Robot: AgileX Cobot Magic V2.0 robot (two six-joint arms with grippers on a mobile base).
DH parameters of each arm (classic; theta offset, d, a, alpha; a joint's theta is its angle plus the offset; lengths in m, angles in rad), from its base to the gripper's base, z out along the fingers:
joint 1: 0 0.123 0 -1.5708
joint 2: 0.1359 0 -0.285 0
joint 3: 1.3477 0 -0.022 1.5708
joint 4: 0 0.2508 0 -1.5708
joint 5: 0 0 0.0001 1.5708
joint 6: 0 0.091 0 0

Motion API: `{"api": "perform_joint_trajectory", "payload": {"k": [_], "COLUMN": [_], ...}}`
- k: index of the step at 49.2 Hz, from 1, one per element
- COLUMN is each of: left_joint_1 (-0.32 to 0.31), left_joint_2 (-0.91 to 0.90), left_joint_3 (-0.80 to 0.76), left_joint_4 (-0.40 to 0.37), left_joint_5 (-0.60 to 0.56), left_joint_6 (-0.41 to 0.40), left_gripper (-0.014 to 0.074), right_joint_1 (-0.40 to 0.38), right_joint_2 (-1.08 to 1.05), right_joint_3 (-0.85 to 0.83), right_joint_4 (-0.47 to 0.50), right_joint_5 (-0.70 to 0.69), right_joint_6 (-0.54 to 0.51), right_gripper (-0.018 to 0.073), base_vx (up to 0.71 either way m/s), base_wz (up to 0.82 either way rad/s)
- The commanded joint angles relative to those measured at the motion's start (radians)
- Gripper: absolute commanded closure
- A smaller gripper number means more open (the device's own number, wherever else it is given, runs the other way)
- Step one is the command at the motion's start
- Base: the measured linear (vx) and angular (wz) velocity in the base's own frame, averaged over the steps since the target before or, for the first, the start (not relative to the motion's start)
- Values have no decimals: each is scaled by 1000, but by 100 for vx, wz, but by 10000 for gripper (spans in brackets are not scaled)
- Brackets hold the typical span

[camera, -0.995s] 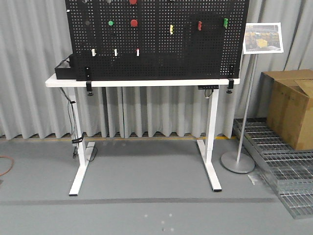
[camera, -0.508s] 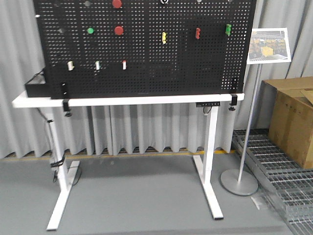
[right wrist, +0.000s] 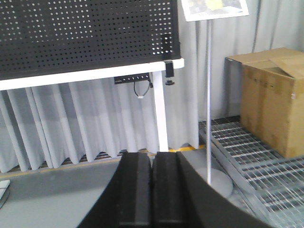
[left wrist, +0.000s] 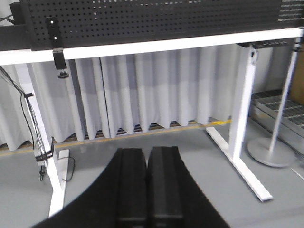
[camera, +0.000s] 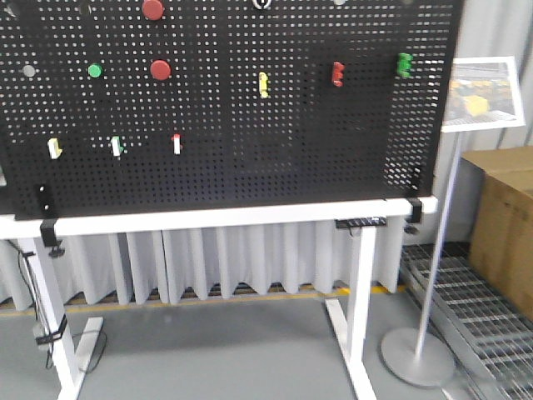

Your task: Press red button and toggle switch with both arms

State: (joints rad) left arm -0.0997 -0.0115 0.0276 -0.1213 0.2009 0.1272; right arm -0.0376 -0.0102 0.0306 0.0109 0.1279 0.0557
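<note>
- Left gripper (left wrist: 147, 154): smooth black fingers pressed flat together, nothing between them, low over the floor, well short of the board.
- Right gripper (right wrist: 152, 159): same matte black fingers, jaws closed on nothing, also low and near.
- Pegboard (camera: 333, 150): black perforated sheet, upright on the table (camera: 250, 218), a white top on white metal legs.
- Toggle switch (camera: 261, 3): at the board's top centre, cut by the frame edge; only part of its silver ring shows.
- Upper red button (camera: 152, 8) and lower red button (camera: 160, 69): round domed caps, upper left of the board, one above the other.
- Green button (camera: 95, 70): just left of the lower red one.
- Room: grey pleated curtain (camera: 208, 267) behind, plain grey floor (camera: 208, 350), brown cardboard box (camera: 504, 217) on steel grating (camera: 466, 292) at right.
</note>
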Motion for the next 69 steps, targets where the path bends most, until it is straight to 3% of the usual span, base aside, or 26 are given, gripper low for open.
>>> {"api": "perform_joint_trajectory", "payload": {"k": [1, 41, 69], "left_joint_1": [-2, -2, -2], "left_joint_2": [-17, -17, -17], "left_joint_3": [35, 35, 34], "left_joint_4": [-2, -3, -1], "left_joint_5": [-78, -78, -78], "left_joint_6": [-4, -4, -4], "left_gripper": [595, 595, 595], "right_joint_1": [-4, -4, 9], "right_joint_2": [-12, -12, -12], "right_joint_3": [11, 11, 11], "right_joint_4": [-11, -11, -11], "right_joint_5": [-83, -83, -83], "right_joint_6": [-4, -4, -4], "right_gripper": [562, 562, 562], "base_vx": [50, 46, 10], "base_wz": [11, 12, -3]}}
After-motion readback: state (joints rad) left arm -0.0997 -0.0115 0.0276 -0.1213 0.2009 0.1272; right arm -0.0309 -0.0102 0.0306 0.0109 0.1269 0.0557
